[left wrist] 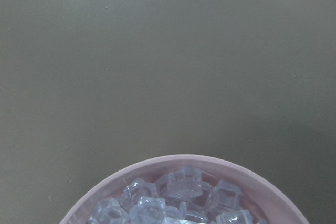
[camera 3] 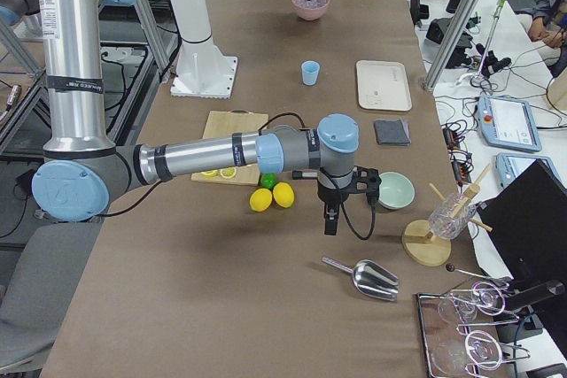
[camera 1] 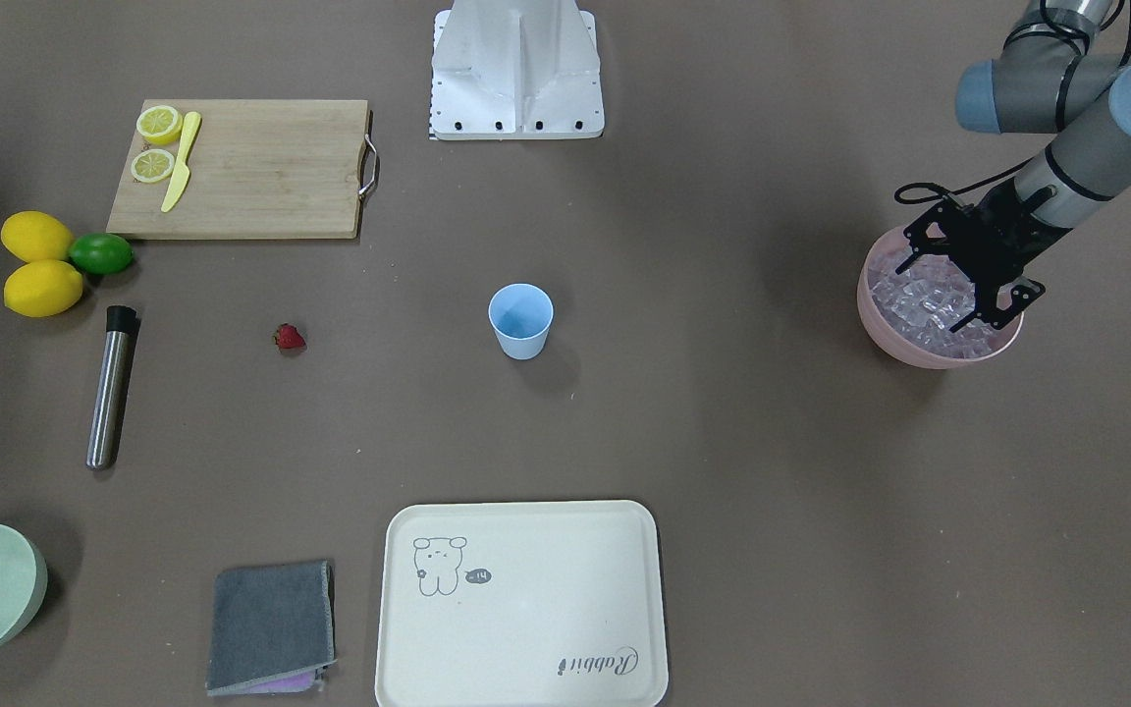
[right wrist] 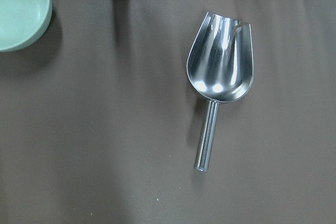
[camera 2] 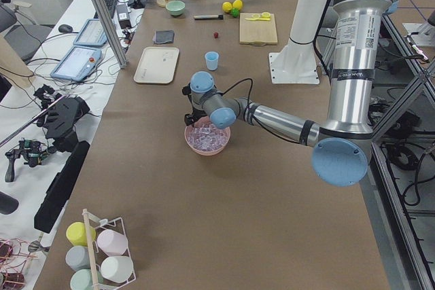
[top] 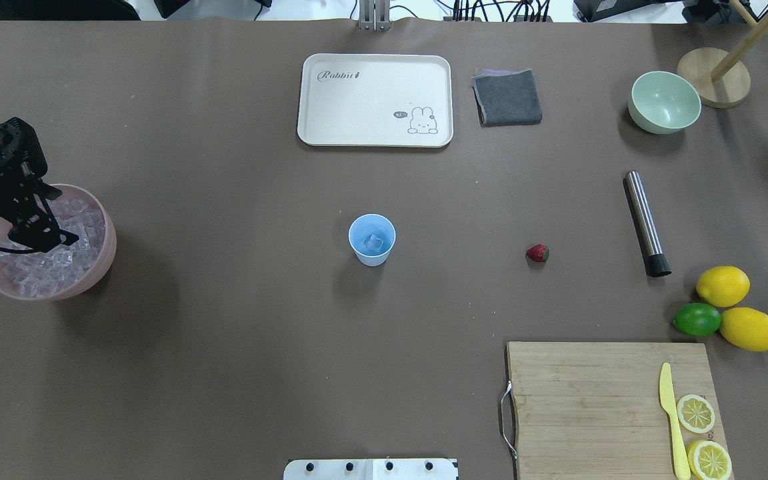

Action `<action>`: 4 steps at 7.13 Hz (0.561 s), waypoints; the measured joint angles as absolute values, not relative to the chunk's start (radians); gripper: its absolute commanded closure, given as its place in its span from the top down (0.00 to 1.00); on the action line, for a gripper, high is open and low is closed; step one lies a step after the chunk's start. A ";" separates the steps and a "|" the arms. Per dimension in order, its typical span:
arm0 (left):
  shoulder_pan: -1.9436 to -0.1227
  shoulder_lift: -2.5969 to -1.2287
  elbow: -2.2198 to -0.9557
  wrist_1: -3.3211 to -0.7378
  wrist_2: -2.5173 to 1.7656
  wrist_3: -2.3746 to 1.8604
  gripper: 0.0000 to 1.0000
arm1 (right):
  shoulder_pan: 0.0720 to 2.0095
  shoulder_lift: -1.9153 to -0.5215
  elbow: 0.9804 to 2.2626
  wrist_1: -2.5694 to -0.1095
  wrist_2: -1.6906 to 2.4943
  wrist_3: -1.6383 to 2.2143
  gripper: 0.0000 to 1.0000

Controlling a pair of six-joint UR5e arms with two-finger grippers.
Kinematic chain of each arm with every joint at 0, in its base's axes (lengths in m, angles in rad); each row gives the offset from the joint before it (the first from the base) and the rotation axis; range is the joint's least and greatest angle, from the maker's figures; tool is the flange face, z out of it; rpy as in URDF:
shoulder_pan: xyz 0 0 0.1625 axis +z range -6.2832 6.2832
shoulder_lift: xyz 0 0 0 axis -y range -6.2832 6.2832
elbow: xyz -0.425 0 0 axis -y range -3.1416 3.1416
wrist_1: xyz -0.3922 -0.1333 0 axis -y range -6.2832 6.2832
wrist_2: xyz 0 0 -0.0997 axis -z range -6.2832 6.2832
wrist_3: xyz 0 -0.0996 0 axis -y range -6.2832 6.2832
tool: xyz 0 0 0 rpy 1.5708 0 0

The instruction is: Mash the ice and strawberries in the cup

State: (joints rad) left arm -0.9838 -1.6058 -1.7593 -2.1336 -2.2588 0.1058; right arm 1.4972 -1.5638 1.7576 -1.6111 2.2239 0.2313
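Front-facing view: the left claw [camera 1: 931, 295] hangs with jaws spread over the ice [camera 1: 904, 295] heaped in a pink bowl [camera 1: 919, 355] at one end of the worktop [camera 1: 723, 442]. Its tips are above the cubes, and it cannot be told whether one sits between them. The cup [camera 1: 520, 321] stands upright at mid-worktop, well apart from that claw, and the strawberry [camera 1: 290, 338] lies farther off, on the cup's other side. Overhead view: some ice shows in the bottom of the cup, and the strawberry lies between the cup and a steel rod [top: 647, 223]. Left side view: the near arm reaches out to the bowl, its claw just above the ice. Right side view: the right claw [camera 3: 330, 219] points down near a green bowl [camera 3: 394, 190] and a scoop [camera 3: 372, 279], well apart from the cup; it is open. Left wrist view: the pink bowl's rim and ice fill the lower edge. Right wrist view: the scoop lies on bare worktop, the green bowl at the corner.
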 measured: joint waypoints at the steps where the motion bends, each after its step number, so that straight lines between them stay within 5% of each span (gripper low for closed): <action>1: -0.979 -1.614 -1.744 -2.134 -2.235 0.107 0.97 | 1.497 -1.566 1.758 -1.611 2.224 0.231 1.00; 4: -0.966 -1.638 -1.715 -2.135 -2.180 0.107 0.97 | 1.497 -1.569 1.757 -1.611 2.224 0.230 1.00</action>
